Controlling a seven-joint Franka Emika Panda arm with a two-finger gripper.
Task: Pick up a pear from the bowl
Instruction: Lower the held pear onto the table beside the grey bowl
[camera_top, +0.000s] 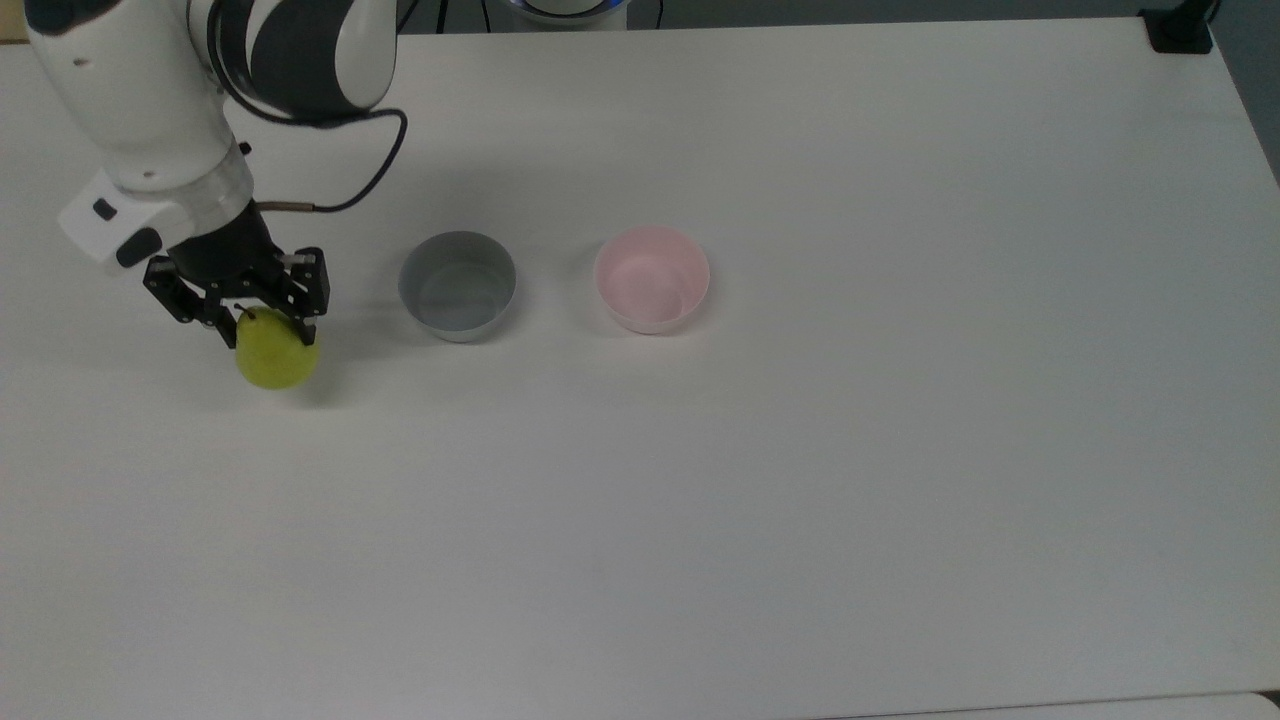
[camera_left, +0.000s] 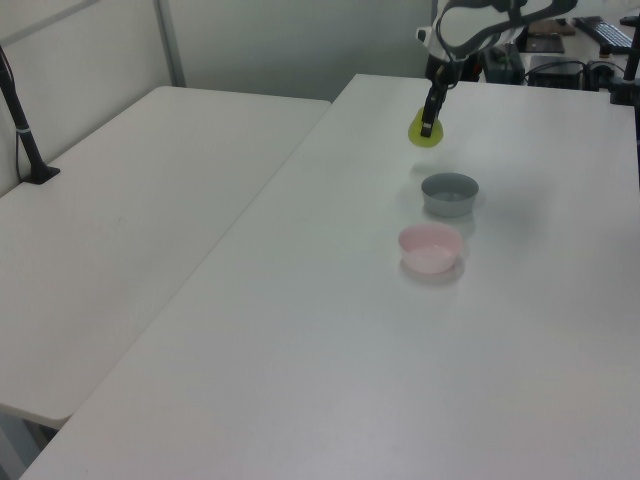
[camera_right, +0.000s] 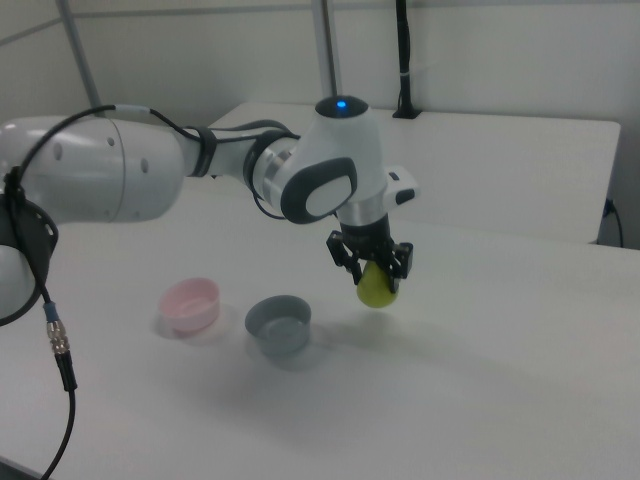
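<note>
White table (camera_top: 800, 500) spreads under everything; the gripper (camera_top: 262, 322) clasps the pear (camera_top: 277, 355) by its upper part, stem end up between the fingers, at the top view's left, well clear of the bowl (camera_top: 652, 278); the pink bowl sits beside a grey bowl (camera_top: 458, 285) (the grey one nearer the pear); whether the pear touches the table I cannot tell.

One pear (camera_top: 277, 360), yellow-green. Two small round bowls: one pale pink bowl (camera_top: 652, 279) and one grey bowl (camera_top: 458, 285). One robot arm (camera_right: 200, 165) with one black hand (camera_top: 262, 322). Two white counters in the left view: one counter (camera_left: 400, 350) carrying the bowls, and a second counter (camera_left: 130, 220) alongside it on the left view's left.
</note>
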